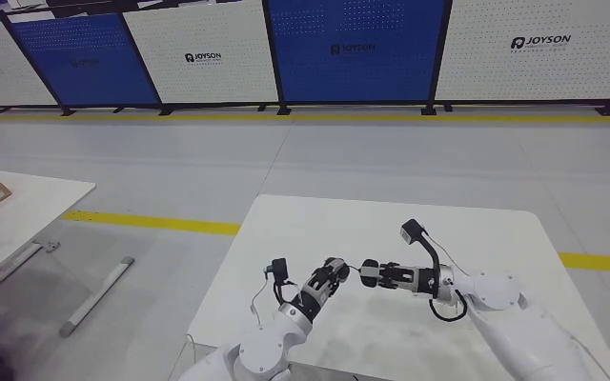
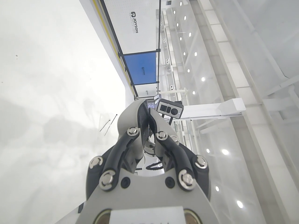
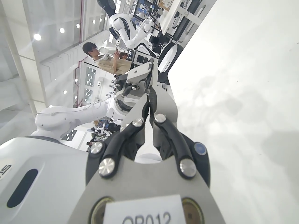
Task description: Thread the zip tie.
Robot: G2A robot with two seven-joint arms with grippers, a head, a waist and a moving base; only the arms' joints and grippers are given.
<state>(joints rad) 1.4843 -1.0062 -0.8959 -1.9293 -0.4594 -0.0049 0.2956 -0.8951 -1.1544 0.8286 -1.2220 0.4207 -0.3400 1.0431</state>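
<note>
With left tool and right tool both clamped shut tip-to-tip above the table, keep tips level, feed tie tail straight into head slowly.

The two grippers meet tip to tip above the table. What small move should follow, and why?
Probably open the left gripper while the right gripper holds still, keeping them in line. Both look shut, tips nearly touching above the table; how far the threading has gone is too small to tell.

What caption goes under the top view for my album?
Tip to tip: the left gripper and right gripper meet over the white table.
</note>
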